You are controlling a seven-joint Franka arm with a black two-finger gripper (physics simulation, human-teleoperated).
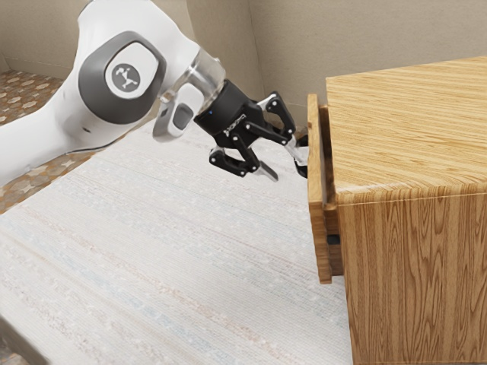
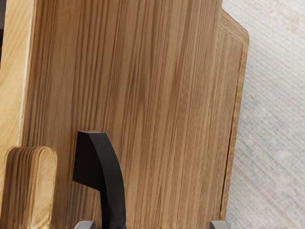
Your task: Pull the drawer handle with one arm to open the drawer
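Standing upright, drawer front (image 1: pixel 314 213) faces the gripper (image 1: pixel 289 169)

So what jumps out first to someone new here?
The black gripper, fingers open, sits at the drawer front of the wooden cabinet on the exterior view's right; that front stands slightly out. The wrist view shows its curved black handle against the wood grain.
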